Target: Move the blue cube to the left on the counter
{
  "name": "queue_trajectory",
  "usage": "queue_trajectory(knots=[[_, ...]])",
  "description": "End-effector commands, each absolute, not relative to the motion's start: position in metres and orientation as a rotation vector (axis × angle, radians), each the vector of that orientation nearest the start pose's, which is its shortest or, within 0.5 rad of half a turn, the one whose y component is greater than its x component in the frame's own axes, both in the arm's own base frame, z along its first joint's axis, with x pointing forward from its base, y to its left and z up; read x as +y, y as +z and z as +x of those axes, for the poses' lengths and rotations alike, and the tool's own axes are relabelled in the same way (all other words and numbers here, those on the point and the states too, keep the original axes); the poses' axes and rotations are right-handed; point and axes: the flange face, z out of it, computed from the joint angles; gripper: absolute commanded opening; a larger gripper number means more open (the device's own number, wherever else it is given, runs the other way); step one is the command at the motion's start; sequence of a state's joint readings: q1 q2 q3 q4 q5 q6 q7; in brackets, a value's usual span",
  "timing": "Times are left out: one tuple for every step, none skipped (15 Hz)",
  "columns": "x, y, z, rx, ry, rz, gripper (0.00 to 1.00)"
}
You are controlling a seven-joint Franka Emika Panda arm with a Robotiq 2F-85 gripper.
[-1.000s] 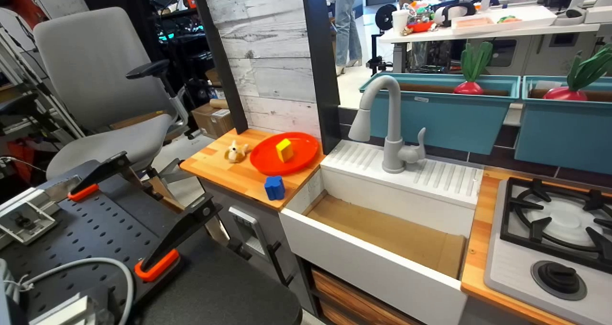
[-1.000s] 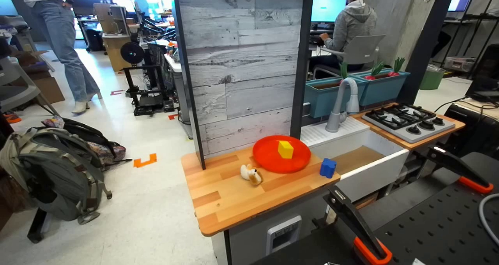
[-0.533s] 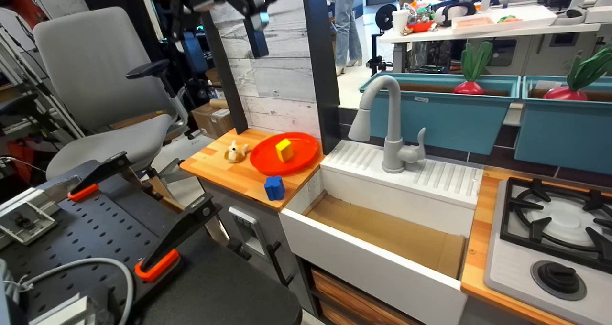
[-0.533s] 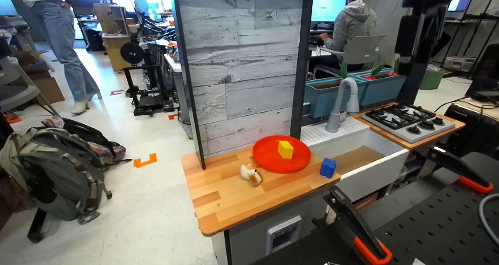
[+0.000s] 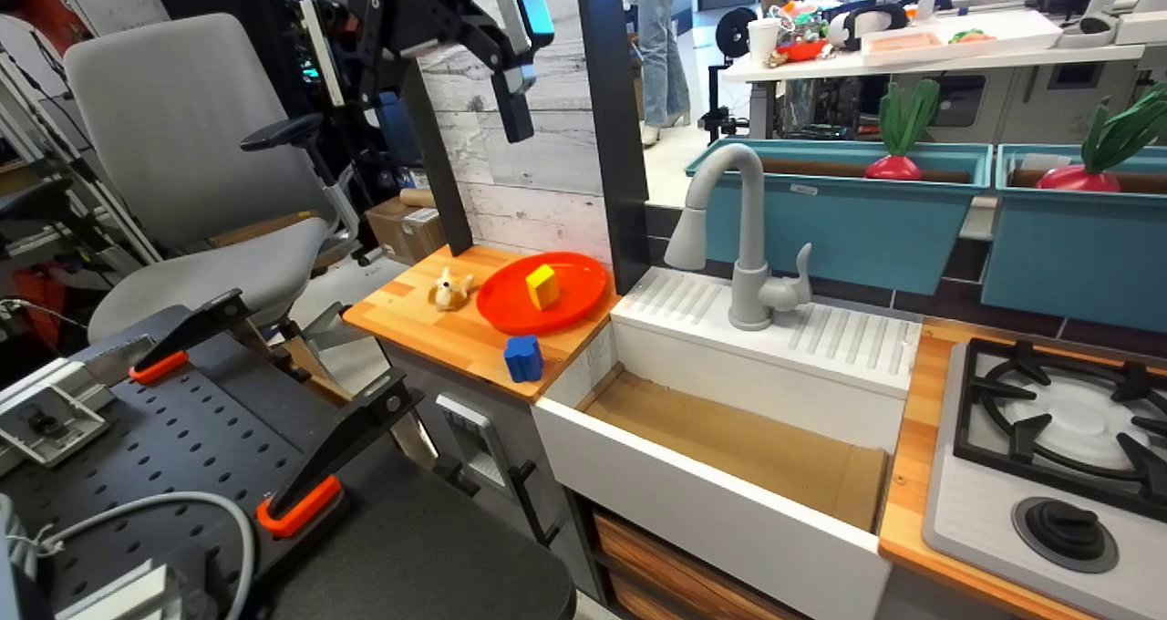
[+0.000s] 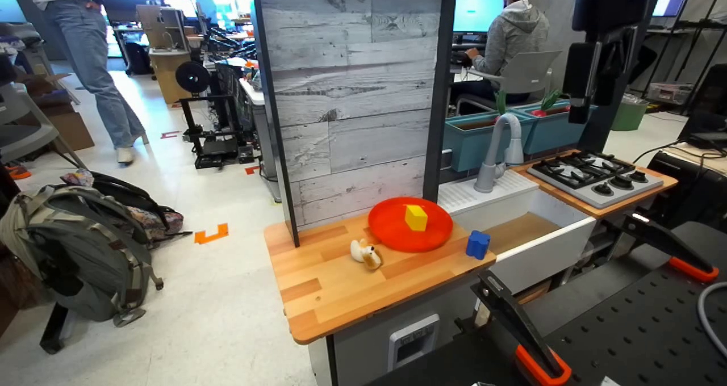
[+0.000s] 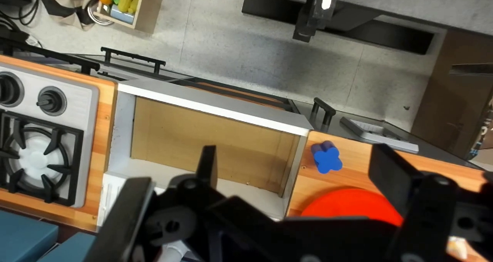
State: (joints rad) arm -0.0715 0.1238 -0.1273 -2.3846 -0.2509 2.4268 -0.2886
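Observation:
The blue cube (image 5: 524, 358), a small block with a clover-shaped top, stands upright on the wooden counter (image 5: 410, 315) by the sink-side edge. It also shows in an exterior view (image 6: 478, 244) and in the wrist view (image 7: 327, 160), where it appears between the fingers but well below them. My gripper (image 5: 444, 120) is open and empty, high above the counter. In the wrist view its two fingers (image 7: 296, 165) are spread wide. It also shows dark at the upper right of an exterior view (image 6: 579, 110).
An orange-red plate (image 5: 506, 305) with a yellow piece (image 5: 542, 287) lies behind the blue cube. A cream-coloured lump (image 6: 366, 254) sits beside the plate. The white sink (image 5: 711, 492) adjoins the counter. A tall faucet (image 5: 749, 237) and a plank wall (image 6: 352, 102) rise behind.
A second ago my gripper was out of both exterior views. It came in at the top and has since moved lower, still open. The blue cube has not moved.

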Motion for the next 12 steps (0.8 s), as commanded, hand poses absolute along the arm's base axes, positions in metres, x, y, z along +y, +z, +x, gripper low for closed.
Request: queue_trajectory(knots=[[-0.091, 0.219, 0.493, -0.493, 0.176, -3.272, 1.00], [-0.086, 0.200, 0.496, -0.517, 0.169, -3.268, 1.00], [-0.082, 0.184, 0.499, -0.531, 0.156, -3.269, 1.00], [-0.078, 0.165, 0.502, -0.546, 0.154, -3.263, 1.00], [-0.073, 0.146, 0.504, -0.561, 0.148, -3.254, 1.00], [-0.069, 0.129, 0.507, -0.572, 0.141, -3.249, 1.00], [-0.064, 0.113, 0.509, -0.583, 0.124, -3.248, 1.00], [-0.061, 0.099, 0.511, -0.591, 0.111, -3.246, 1.00], [-0.058, 0.085, 0.514, -0.602, 0.103, -3.246, 1.00], [-0.055, 0.073, 0.517, -0.616, 0.094, -3.247, 1.00], [-0.053, 0.062, 0.519, -0.630, 0.090, -3.244, 1.00], [-0.050, 0.051, 0.522, -0.644, 0.069, -3.246, 1.00]])
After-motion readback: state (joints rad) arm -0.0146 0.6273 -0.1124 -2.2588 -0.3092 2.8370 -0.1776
